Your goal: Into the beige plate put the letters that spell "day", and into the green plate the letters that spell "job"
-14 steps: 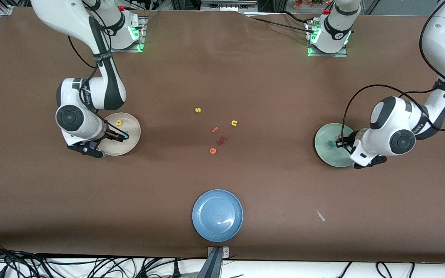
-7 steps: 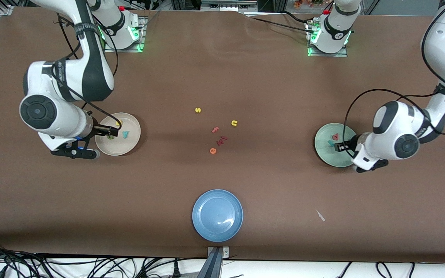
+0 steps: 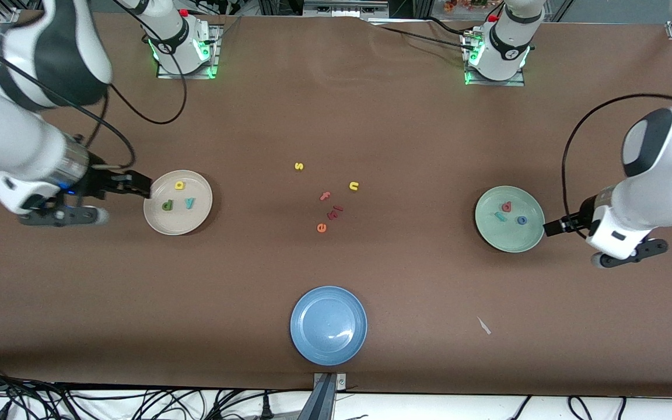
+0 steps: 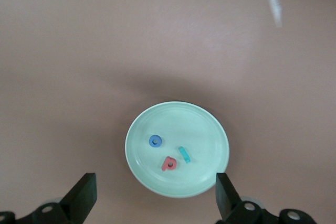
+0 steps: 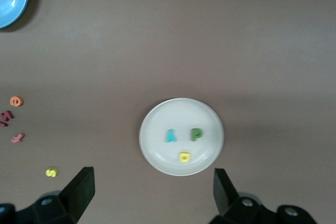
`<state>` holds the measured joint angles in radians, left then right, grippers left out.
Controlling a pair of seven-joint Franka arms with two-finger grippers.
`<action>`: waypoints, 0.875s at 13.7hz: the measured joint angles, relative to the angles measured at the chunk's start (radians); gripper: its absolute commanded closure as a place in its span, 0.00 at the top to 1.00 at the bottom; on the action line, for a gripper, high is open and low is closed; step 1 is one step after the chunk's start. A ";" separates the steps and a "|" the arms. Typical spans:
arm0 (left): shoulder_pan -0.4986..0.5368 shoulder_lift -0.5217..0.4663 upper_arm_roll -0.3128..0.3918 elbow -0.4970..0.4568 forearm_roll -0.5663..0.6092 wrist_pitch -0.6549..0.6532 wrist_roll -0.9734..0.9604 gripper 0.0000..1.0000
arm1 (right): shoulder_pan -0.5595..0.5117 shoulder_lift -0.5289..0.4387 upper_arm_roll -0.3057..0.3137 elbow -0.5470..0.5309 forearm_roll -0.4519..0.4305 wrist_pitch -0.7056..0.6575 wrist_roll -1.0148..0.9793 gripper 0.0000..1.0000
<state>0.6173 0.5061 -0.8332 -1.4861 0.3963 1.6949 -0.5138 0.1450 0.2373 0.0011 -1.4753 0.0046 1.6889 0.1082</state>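
Sorting looks complete. Beige plate (image 3: pixel 178 202) holds yellow a (image 3: pixel 179 185) at 12 o'clock, green d (image 3: pixel 167 205) at 8, teal y (image 3: pixel 189 202) at 3. Green plate (image 3: pixel 510 219) holds pink b (image 3: pixel 506 206), teal j (image 3: pixel 499 216), blue o (image 3: pixel 522 220). Right gripper (image 3: pixel 137 185) and left gripper (image 3: pixel 552 227) are pulling away well above the table, jaws apart and empty, presumably to avoid disturbing the letters.

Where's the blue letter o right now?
The blue o lies in the green plate at the left arm's end of the table, beside the teal j and the pinkish-red b.
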 measured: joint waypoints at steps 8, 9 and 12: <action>-0.003 -0.003 -0.063 0.170 0.000 -0.098 0.028 1.00 | -0.121 -0.214 0.080 -0.168 0.002 -0.028 -0.008 1.00; -0.003 -0.003 -0.067 0.173 0.000 -0.098 0.028 1.00 | -0.121 -0.219 0.077 -0.178 0.004 -0.013 -0.006 1.00; -0.003 -0.001 -0.070 0.176 0.000 -0.098 0.033 1.00 | -0.119 -0.220 0.059 -0.188 0.005 0.021 -0.004 1.00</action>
<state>0.6143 0.5052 -0.9034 -1.3103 0.3963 1.5967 -0.4804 0.0260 0.0172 0.0604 -1.6636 0.0094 1.7096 0.1038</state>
